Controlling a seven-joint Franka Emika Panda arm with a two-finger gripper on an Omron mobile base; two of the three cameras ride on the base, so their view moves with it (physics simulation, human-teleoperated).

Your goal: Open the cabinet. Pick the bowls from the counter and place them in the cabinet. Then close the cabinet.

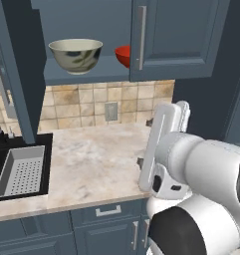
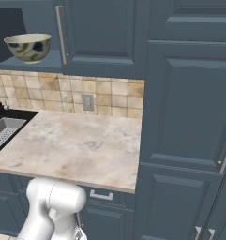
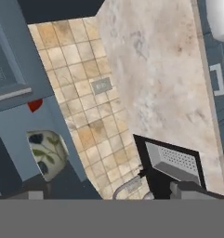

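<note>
- The cabinet is hanging above the counter with its left door swung open edge-on toward the camera and its right door sitting shut, a long silver handle running down it.
- The cream bowl is sitting upright on the cabinet's bottom shelf, in the open left half.
- The red bowl is resting on the same shelf to the right of the cream one, apart from it, half hidden behind the edge of the shut door.
- In the right base view the cream bowl is showing at the upper left, just left of the door handle.
- In the hand view the cream bowl and a sliver of the red bowl are peeking past the cabinet's edges.
- The counter is lying bare of bowls, with the black sink at its left end holding a grey perforated tray.
- A tiled backsplash with a wall socket is running between counter and cabinet.
- The arm is standing folded over the counter's right front.
- The jaws are standing released, spread wide and gripping nothing.
</note>
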